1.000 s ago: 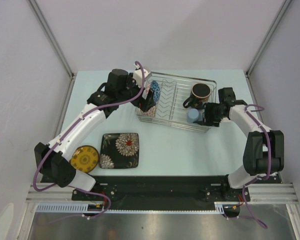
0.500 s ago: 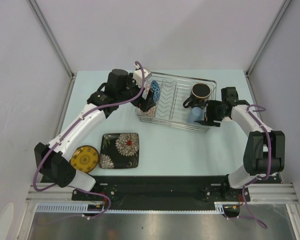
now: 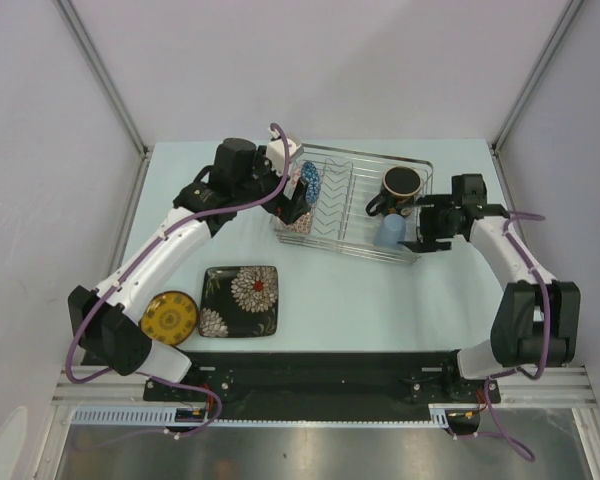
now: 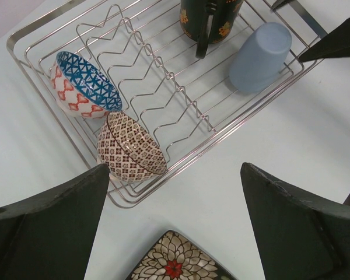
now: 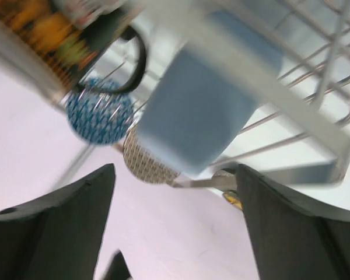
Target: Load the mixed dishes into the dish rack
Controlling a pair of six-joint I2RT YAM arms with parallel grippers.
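The dish rack (image 3: pixel 342 196) stands at the table's far middle. In it are the blue patterned bowl (image 3: pixel 310 183), the beige-pink patterned bowl (image 3: pixel 298 223), the black mug (image 3: pixel 400 184) and the light-blue cup (image 3: pixel 387 233), which stands mouth down. The black square floral plate (image 3: pixel 241 300) and the yellow plate (image 3: pixel 169 316) lie on the table at the near left. My left gripper (image 3: pixel 296 206) is open and empty above the rack's left end, over both bowls (image 4: pixel 84 84) (image 4: pixel 130 146). My right gripper (image 3: pixel 414 231) is open and empty, just right of the cup (image 5: pixel 210 99).
The rack's upright plate prongs (image 4: pixel 163 76) stand empty between the bowls and the mug (image 4: pixel 210 20). Bare table lies in front of the rack. Enclosure walls and metal posts border the table on the left, right and back.
My right gripper has drawn back to the right, away from the light-blue cup, which stays in the rack. The left arm has not moved.
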